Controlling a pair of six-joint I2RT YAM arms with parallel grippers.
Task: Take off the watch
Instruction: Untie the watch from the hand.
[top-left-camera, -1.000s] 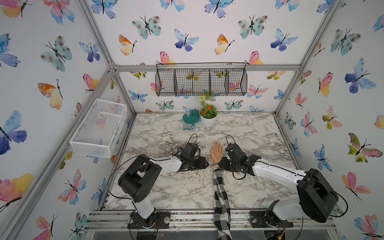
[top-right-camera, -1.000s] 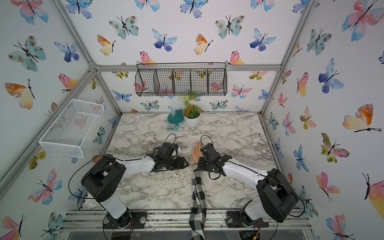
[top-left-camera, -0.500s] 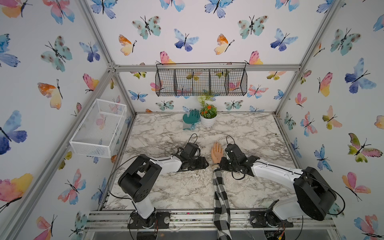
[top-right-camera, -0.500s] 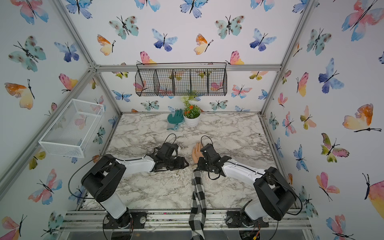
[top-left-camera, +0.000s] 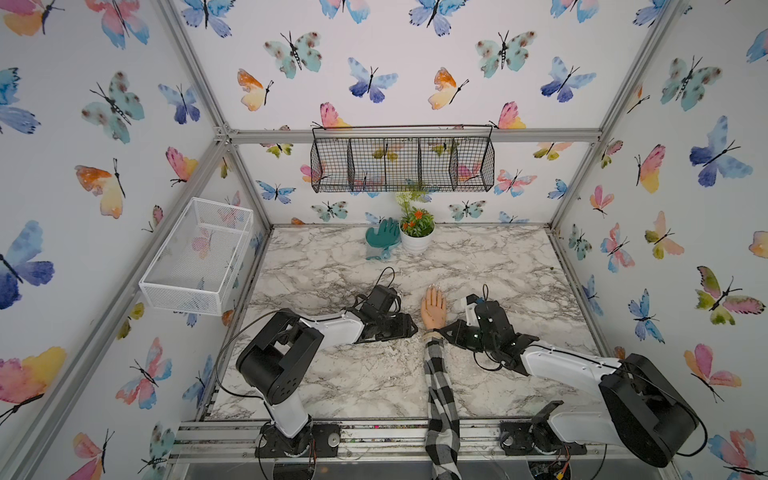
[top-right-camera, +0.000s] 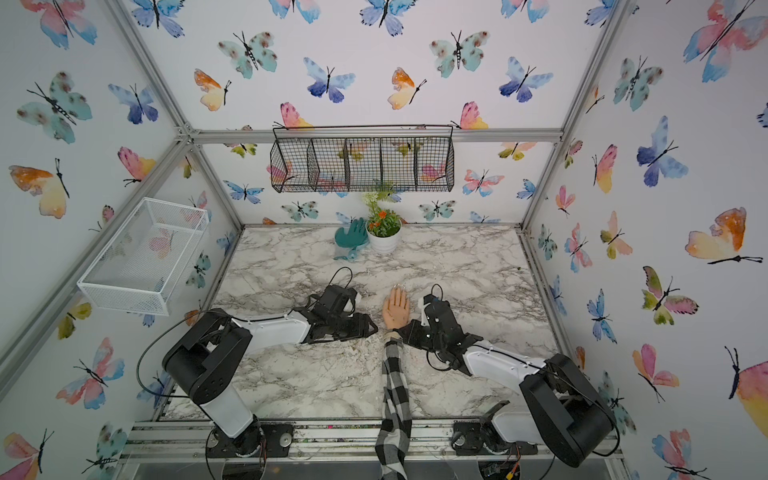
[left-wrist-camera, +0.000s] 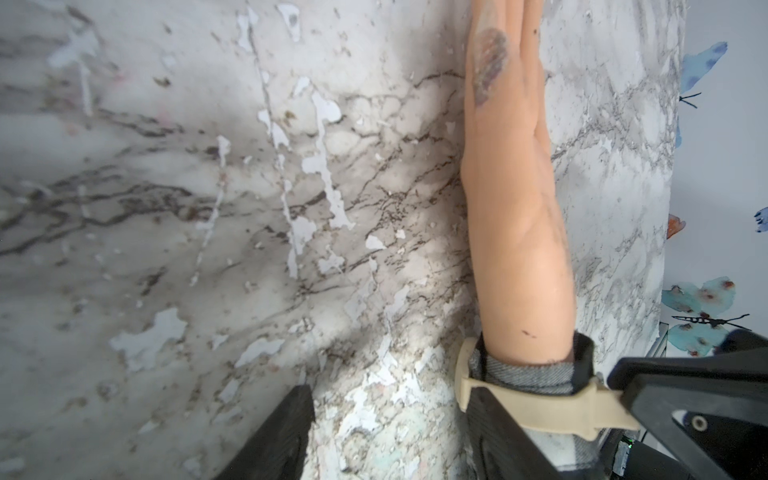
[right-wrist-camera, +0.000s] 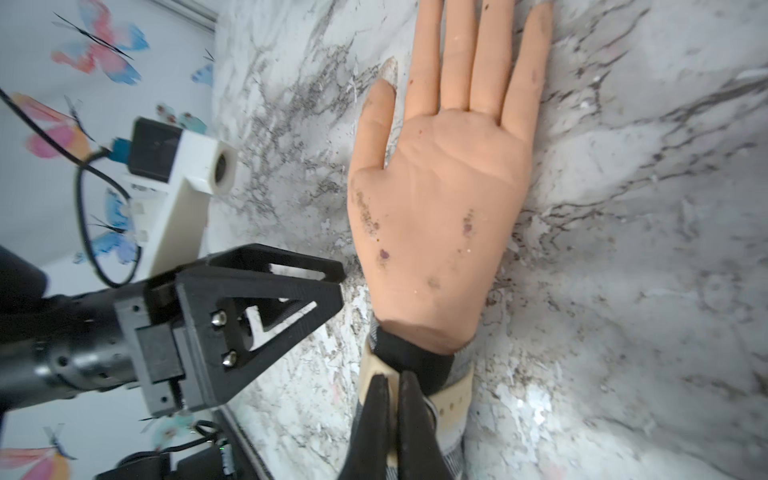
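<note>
A mannequin hand (top-left-camera: 433, 309) lies palm up on the marble table, with a checked sleeve (top-left-camera: 440, 386) behind it. The watch (right-wrist-camera: 453, 399) shows only as a beige strap around the wrist; its case is hidden. From the right side, my right gripper (right-wrist-camera: 392, 376) is shut on the strap's loose end (left-wrist-camera: 536, 405). My left gripper (left-wrist-camera: 388, 390) stands open on the wrist's left side with only bare marble between its jaws. Its fingers (left-wrist-camera: 498, 432) stand just short of the strap. In both top views the two grippers (top-left-camera: 413, 326) (top-right-camera: 405, 330) flank the wrist.
A potted plant (top-left-camera: 417, 232) and a teal glove (top-left-camera: 383, 237) stand at the back of the table. A black wire basket (top-left-camera: 401, 164) hangs on the back wall and a white mesh basket (top-left-camera: 195, 253) on the left wall.
My right gripper has closed its jaws onto the watch strap at the wrist. The left arm has not moved, and the hand has shifted slightly toward the front.
</note>
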